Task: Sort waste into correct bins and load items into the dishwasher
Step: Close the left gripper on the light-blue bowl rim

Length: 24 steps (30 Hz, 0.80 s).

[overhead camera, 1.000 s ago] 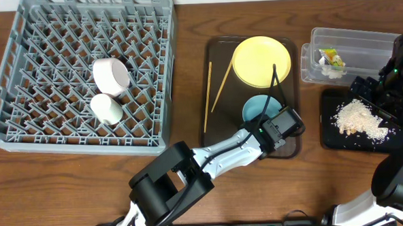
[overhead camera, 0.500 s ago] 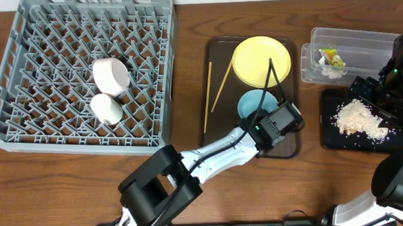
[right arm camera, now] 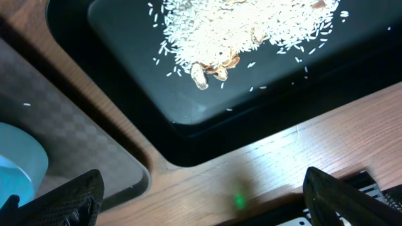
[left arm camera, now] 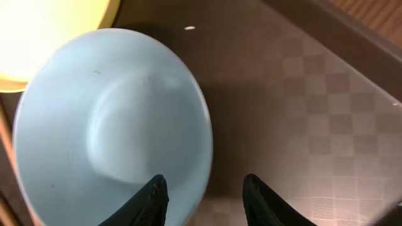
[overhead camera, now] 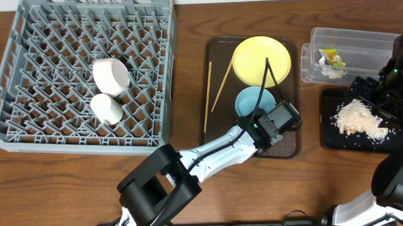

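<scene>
The light blue bowl [overhead camera: 253, 99] [left arm camera: 107, 119] sits on the brown serving tray [overhead camera: 219, 136], just below the yellow plate [overhead camera: 261, 59]. My left gripper [overhead camera: 275, 114] [left arm camera: 204, 201] is open, its jaws straddling the bowl's near rim: one finger over the inside, the other outside, with a gap on both sides. Two chopsticks [overhead camera: 208, 95] lie left of the plate. A white bowl [overhead camera: 110, 75] and a white cup [overhead camera: 106, 108] rest in the grey dish rack [overhead camera: 41, 38]. My right gripper [right arm camera: 207, 201] [overhead camera: 367, 92] stands wide open over the table by the black tray [right arm camera: 125, 75], holding nothing.
Rice crumbs [overhead camera: 357, 118] [right arm camera: 251, 25] lie in the black tray [overhead camera: 332, 140]. The clear tub [overhead camera: 351, 35] behind it holds the yellow-green wrapper [overhead camera: 330, 55] and white paper [overhead camera: 328, 71]. A strip of wooden table separates the brown tray from the black one.
The light blue bowl has slid a little toward the yellow plate with my left gripper at its rim, and the jaws have spread slightly. The right arm has not moved.
</scene>
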Each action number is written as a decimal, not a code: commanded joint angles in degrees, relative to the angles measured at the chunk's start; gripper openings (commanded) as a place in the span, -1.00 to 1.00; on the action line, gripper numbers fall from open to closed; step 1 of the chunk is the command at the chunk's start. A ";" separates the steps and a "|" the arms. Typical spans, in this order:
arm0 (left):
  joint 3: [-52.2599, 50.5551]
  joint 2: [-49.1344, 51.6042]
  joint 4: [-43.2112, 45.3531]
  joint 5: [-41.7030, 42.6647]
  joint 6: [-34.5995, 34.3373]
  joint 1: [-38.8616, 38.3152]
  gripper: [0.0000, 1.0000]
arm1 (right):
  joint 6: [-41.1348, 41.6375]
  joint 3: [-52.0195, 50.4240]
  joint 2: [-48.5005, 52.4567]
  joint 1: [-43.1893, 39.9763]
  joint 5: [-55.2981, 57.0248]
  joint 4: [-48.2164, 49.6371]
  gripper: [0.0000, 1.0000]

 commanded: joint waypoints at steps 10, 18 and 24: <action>0.17 1.70 0.52 1.05 0.17 0.79 -0.14 | 0.81 0.07 -1.36 -0.04 -0.26 -0.55 0.99; 0.17 1.66 1.09 0.87 0.17 0.79 -0.29 | 0.81 0.07 -1.36 -0.04 -0.26 -0.55 0.99; 0.17 1.86 1.05 0.87 0.15 1.68 -0.44 | 0.81 0.07 -1.36 -0.04 -0.26 -0.63 0.99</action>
